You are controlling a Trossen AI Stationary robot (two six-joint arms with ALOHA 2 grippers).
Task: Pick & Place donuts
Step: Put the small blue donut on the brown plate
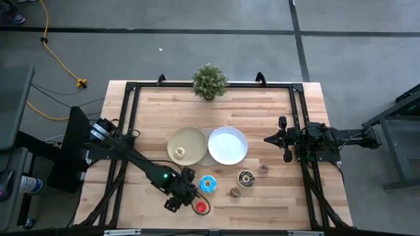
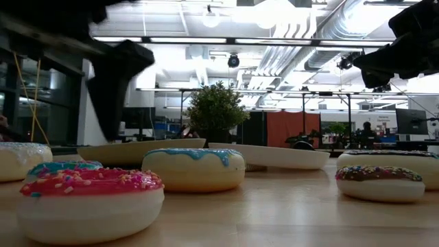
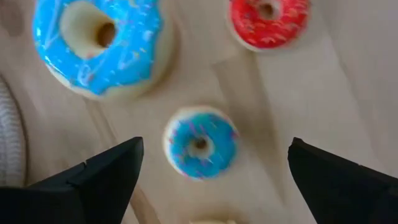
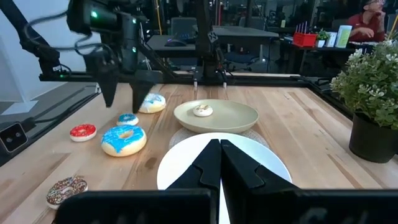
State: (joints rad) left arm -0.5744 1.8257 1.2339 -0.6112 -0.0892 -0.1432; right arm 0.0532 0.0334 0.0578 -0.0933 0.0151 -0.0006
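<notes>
The left gripper (image 3: 211, 165) hangs over the near part of the table with its fingers (image 3: 99, 177) spread wide and nothing between them, a small blue donut (image 3: 200, 143) lying on the wood right under the gap. Beside it sit a large blue donut (image 3: 99, 43) and a small red donut (image 3: 268, 22), and one small pale donut (image 1: 180, 153) lies in the beige plate (image 1: 190, 139). The right gripper (image 1: 281, 139) waits at the table's right edge, fingers pressed together, empty.

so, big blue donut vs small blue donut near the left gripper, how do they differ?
The big blue donut is clearly wider than the small blue donut. The small one lies between the open left gripper fingers; the big one sits off to the side. Both lie flat, blue-iced.
</notes>
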